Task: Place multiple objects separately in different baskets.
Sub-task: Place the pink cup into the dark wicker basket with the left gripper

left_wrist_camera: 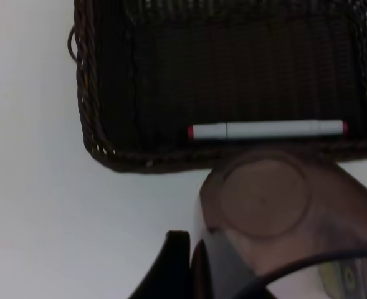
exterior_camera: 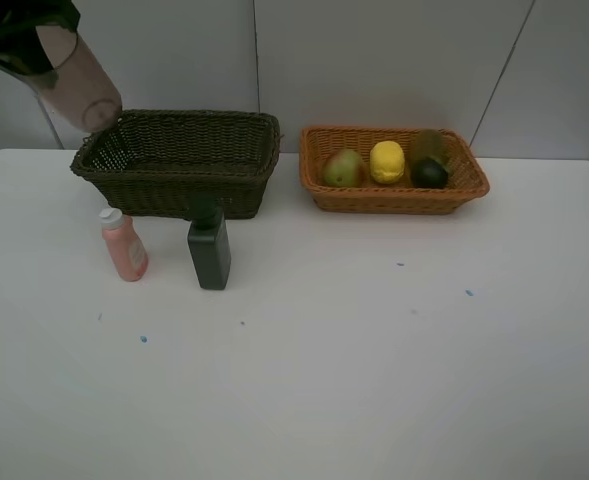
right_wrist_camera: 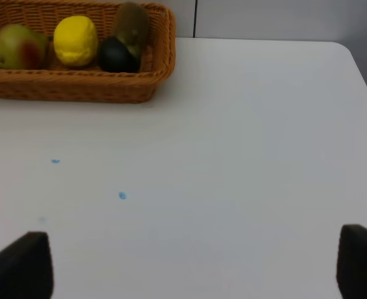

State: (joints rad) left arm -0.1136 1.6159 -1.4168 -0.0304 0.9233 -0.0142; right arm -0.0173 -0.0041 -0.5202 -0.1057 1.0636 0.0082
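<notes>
From the high camera, the left fingers (exterior_camera: 22, 30) sit in the upper left of the frame, pinched on the rim of the tinted cup (exterior_camera: 74, 75). The cup is a smooth, see-through plastic tumbler, tilted with its base toward the left end of the dark basket (exterior_camera: 179, 160). This deep basket of tight brown-green wicker sits on the white surface (exterior_camera: 374, 380). In front of it, at left of centre, stand the pink bottle (exterior_camera: 124, 246), rounded and white-capped, and the dark green bottle (exterior_camera: 209, 252), flat-sided and squarish. At upper right, the shallow orange basket (exterior_camera: 319, 185) holds the apple (exterior_camera: 344, 168), the lemon (exterior_camera: 387, 162), the kiwi (exterior_camera: 429, 145) and the mangosteen (exterior_camera: 430, 175).

The left wrist view shows the cup's round base just outside the dark basket's near wall. Inside, a slim white marker (left_wrist_camera: 267, 129) lies along that wall.

In the right wrist view, the right fingers (right_wrist_camera: 21, 268) are spread wide with only bare surface between them.

The step in hand looks like delivering the cup. The next move would be to carry it over the rim, lower it clear of the marker, then let go. After that, both bottles are left to be placed.
</notes>
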